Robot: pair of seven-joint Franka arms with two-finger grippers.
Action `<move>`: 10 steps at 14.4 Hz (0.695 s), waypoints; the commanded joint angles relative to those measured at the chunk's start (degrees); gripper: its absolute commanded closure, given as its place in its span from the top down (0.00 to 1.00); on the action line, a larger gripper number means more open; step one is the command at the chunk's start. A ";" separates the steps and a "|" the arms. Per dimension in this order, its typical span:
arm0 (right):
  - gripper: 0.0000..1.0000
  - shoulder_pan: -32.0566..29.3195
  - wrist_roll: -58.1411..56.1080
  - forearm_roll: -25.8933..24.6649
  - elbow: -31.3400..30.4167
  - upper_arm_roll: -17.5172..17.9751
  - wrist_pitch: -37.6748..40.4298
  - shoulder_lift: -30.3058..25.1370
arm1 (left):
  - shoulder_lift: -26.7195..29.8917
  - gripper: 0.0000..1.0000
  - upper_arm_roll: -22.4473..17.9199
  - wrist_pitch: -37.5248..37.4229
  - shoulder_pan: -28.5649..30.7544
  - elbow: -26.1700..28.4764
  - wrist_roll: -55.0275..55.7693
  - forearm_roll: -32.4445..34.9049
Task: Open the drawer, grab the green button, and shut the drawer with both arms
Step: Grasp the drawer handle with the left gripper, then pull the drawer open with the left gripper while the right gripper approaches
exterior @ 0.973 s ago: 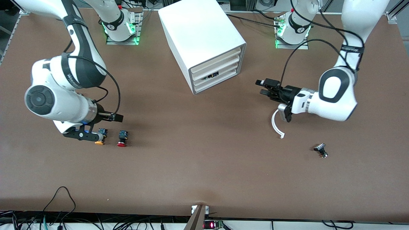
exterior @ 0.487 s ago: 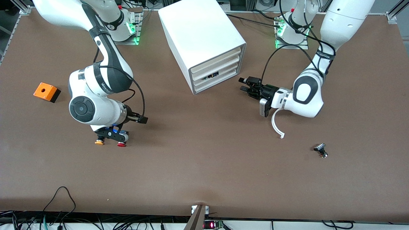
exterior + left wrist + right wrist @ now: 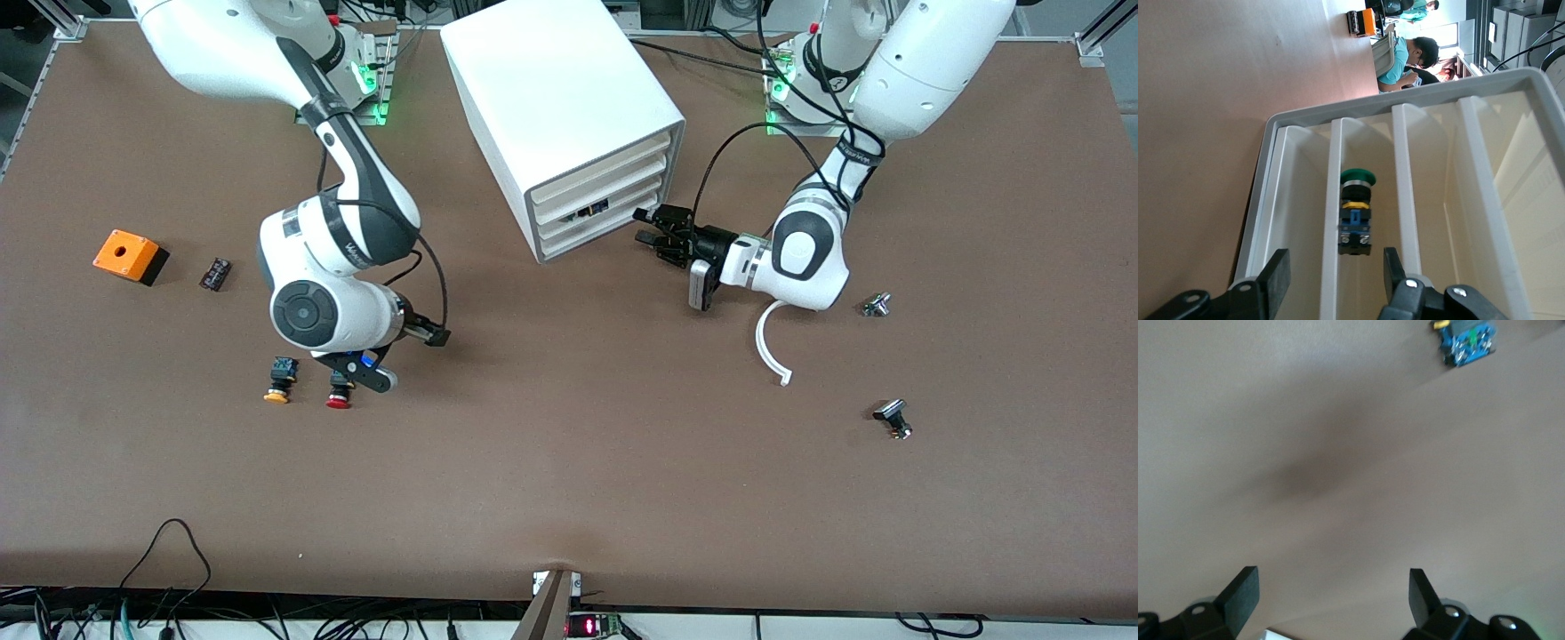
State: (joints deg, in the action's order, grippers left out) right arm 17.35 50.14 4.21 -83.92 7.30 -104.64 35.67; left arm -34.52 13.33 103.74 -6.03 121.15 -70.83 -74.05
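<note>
showing the opening stage of the task, with nothing finished yet. the white cabinet [image 3: 551, 80] stands on the table [image 3: 569, 462] between the two arm bases, and all four of its tray drawers look pushed in, flush with the cabinet face. the drawer [image 3: 622, 212] that matters is one of the lower ones. the button [image 3: 1355, 213], green cap and blue end, lies on its side inside that drawer, visible through the gap above the low drawer front in the left wrist view.

the left claw [image 3: 647, 228] is level with the cabinet face and just beside it, toward the left arm's end of the table. its fingers [image 3: 1277, 273] stand parted around empty air, grasping nothing; the wrist view looks straight at the drawer fronts, so it appears lined up for the pull, though contact with the drawer cannot be confirmed.

the right claw [image 3: 1332, 577] is released and empty, well above bare table beside the red-capped button [image 3: 338, 393] and near the yellow-capped button [image 3: 277, 384], well apart from the cabinet.

judged remaining: pulling the drawer out, lifting out the green button, and pushing the drawer shut.
</note>
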 commanded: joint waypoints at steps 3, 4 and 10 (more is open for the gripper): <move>0.99 2.68 6.36 0.45 1.39 -0.18 -1.88 1.51 | -1.95 0.53 2.23 0.85 0.32 1.18 -4.22 -3.03; 0.99 3.38 7.85 0.45 1.56 -0.18 -2.75 1.51 | -2.04 0.52 2.49 0.85 0.23 1.71 -4.22 -3.03; 0.99 5.67 11.29 0.45 3.59 -0.18 -4.17 1.68 | -3.18 0.52 3.64 0.93 -0.47 2.95 -4.31 -4.26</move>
State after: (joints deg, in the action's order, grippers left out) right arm 22.51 60.28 4.21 -82.16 7.34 -108.85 36.56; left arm -37.58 16.44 103.99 -6.08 123.47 -73.19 -76.14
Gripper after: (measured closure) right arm 0.004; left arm 0.476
